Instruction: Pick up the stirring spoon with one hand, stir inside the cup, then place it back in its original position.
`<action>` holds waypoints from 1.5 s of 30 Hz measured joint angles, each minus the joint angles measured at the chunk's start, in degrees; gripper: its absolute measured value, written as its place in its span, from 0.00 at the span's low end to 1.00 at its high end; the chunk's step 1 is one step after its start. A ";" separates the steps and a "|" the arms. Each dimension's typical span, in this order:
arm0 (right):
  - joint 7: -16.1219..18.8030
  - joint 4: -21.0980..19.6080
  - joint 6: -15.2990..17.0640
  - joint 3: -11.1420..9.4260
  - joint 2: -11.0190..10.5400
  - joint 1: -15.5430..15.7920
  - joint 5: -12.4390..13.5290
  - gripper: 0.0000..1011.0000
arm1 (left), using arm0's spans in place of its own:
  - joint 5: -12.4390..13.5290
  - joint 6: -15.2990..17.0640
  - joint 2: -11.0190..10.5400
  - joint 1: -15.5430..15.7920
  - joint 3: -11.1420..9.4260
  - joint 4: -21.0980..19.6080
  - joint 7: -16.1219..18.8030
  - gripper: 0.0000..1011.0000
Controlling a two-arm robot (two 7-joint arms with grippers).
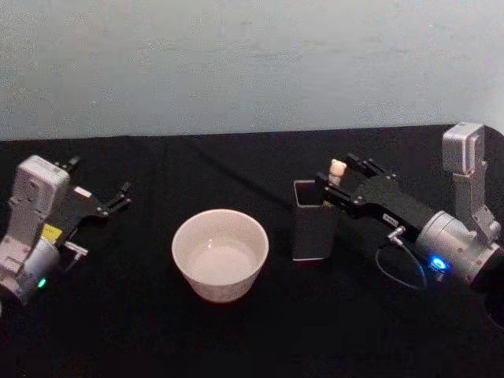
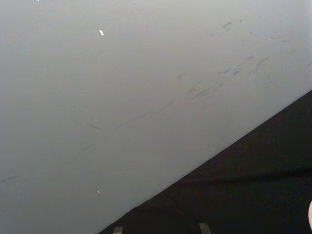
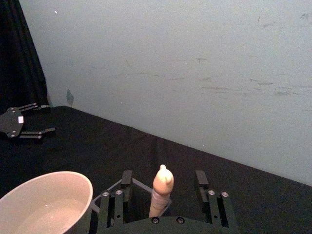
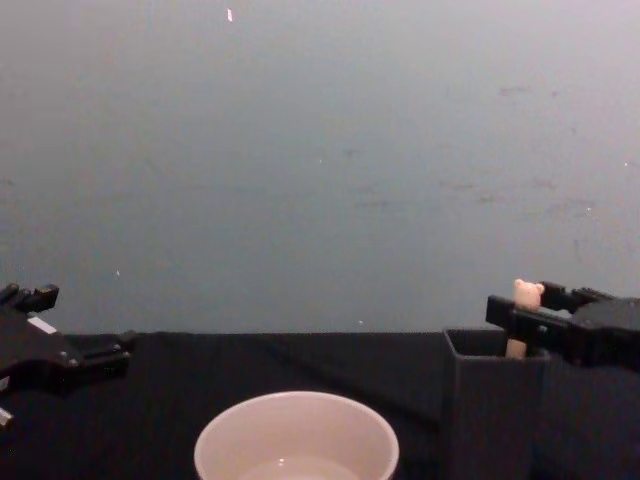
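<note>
Straddling the stirring spoon (image 4: 526, 295) with our wide-open right gripper (image 3: 164, 176), we judge it light, stiff, slick; pinch its cream handle. Left gripper (image 1: 124, 197) idles open.

A: What is the cup (image 1: 220, 253) made of?
B: Glazed ceramic, by the look: cream-white, smooth, with a soft sheen inside.
A: And the holder (image 1: 313, 232) just right of the cup?
B: Dark grey and matt, with smooth flat walls. Probably plastic.
A: The spoon (image 1: 338, 168) standing in it?
B: Its cream handle top is smooth and faintly glossy. Plastic or ceramic, I cannot tell.
A: Under the cup?
B: Black cloth (image 1: 236, 339), matt, with a faint crease behind the cup.
A: Farther back?
B: A painted wall (image 1: 236, 63), matt pale grey, scuffed with dark streaks.
A: The grippers?
B: The left gripper (image 1: 122, 197), left of the cup, and the right gripper (image 1: 339, 173), right of it, are matt black. The right one has bright metal screw heads (image 3: 118, 192).
</note>
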State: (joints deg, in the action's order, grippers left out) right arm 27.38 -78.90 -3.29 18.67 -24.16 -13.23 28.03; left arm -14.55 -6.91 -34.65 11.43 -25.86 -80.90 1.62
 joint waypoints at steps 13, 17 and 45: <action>-0.04 0.00 -0.04 0.00 0.00 0.00 0.00 0.38 | 0.00 0.00 0.00 0.00 0.00 0.00 0.00 0.99; -0.04 0.00 -0.04 0.00 0.00 0.00 0.00 0.29 | 0.00 0.00 0.00 0.00 0.00 0.00 0.00 0.99; 1.01 -0.46 0.30 -0.43 -0.12 0.15 1.24 0.21 | 0.00 0.00 0.00 0.00 0.00 0.00 0.00 0.99</action>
State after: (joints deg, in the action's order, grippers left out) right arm 28.39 -79.36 -2.98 18.24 -24.27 -13.08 29.27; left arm -14.55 -6.91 -34.64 11.43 -25.86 -80.90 1.62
